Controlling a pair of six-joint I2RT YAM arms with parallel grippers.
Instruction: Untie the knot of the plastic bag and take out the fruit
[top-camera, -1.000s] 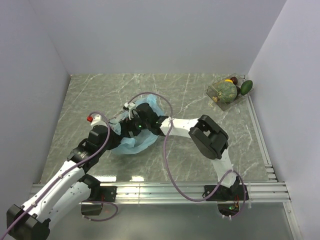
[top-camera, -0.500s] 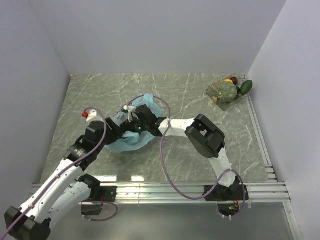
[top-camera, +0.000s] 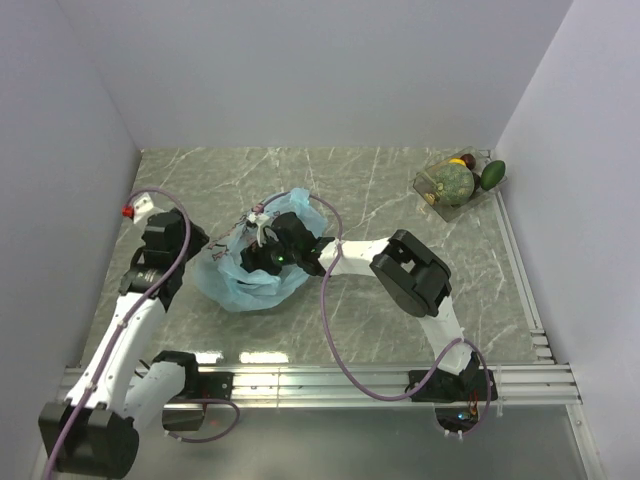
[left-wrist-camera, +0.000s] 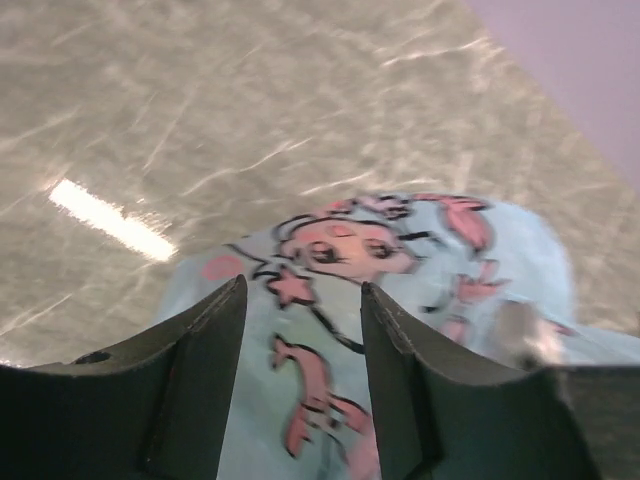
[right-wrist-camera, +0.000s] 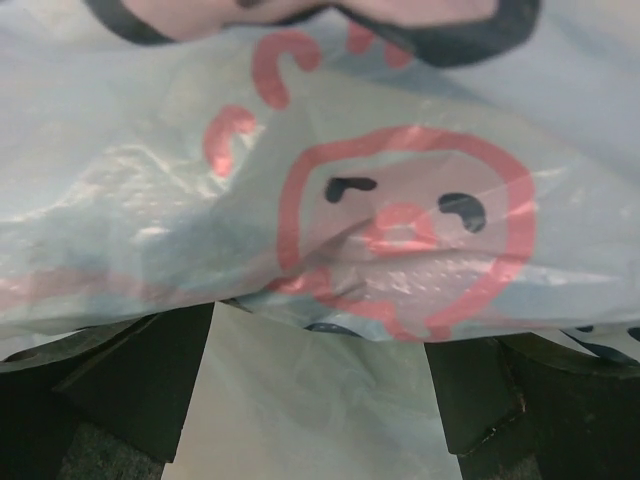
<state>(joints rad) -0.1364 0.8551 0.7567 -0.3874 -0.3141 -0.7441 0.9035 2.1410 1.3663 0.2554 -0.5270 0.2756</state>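
The light-blue plastic bag with pink-red cartoon prints lies slumped on the table, left of centre. My right gripper reaches into it from the right. In the right wrist view its jaws stand wide, with the plastic bag draped over the tips and a smooth sheet of it between them. My left gripper hangs open just left of the bag. Its dark fingers frame the printed plastic bag below, gripping nothing. The knot does not show. Fruit lies in the tray, with a dark green oval beside it.
A clear rigid tray stands at the back right corner, close to the right wall. Purple cables loop over both arms and above the bag. A metal rail runs along the near table edge.
My left gripper opened, let go of the bag and drew back to the left. The bag sagged and spread leftward. My right gripper stayed in the bag, jaws wide.
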